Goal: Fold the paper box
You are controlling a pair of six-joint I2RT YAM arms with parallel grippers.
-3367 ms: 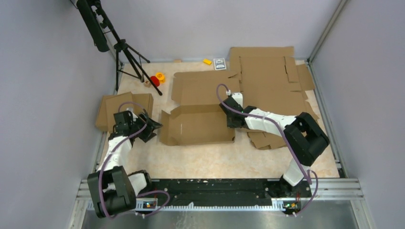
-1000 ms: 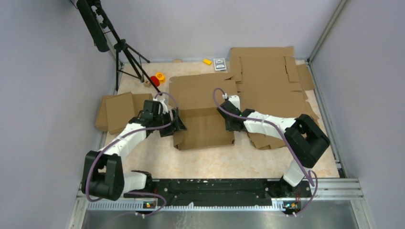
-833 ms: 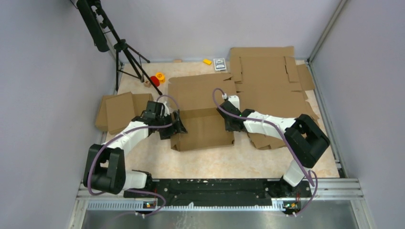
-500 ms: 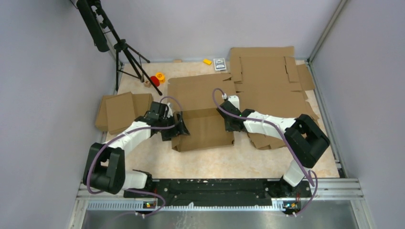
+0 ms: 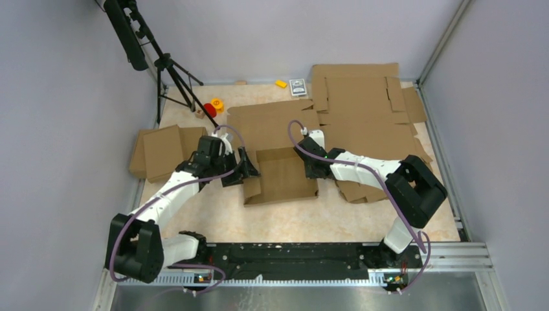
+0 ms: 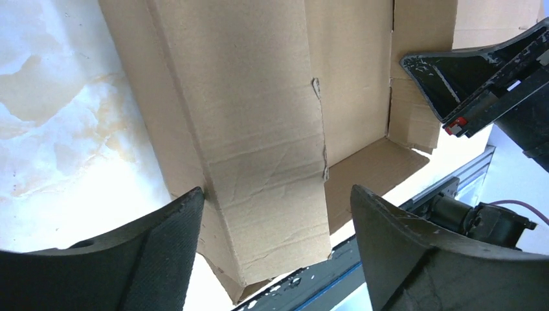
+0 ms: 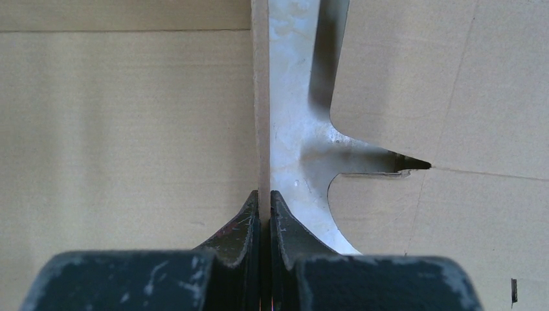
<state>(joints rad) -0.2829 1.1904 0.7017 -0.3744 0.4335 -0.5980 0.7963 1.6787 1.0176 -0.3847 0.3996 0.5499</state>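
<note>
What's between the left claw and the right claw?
Only the paper box: its bare floor panel spans from left claw to right claw, clearest in the top view.

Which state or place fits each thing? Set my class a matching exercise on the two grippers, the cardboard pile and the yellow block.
Things:
1. left gripper
2. right gripper
3. pile of cardboard sheets
4. yellow block

States or places:
a. lying flat at the far right
b. open, at the left side of the paper box
c. shut on the paper box's right wall
d. at the far edge, near the middle

Pairs: 1-b, 2-c, 3-a, 4-d
</note>
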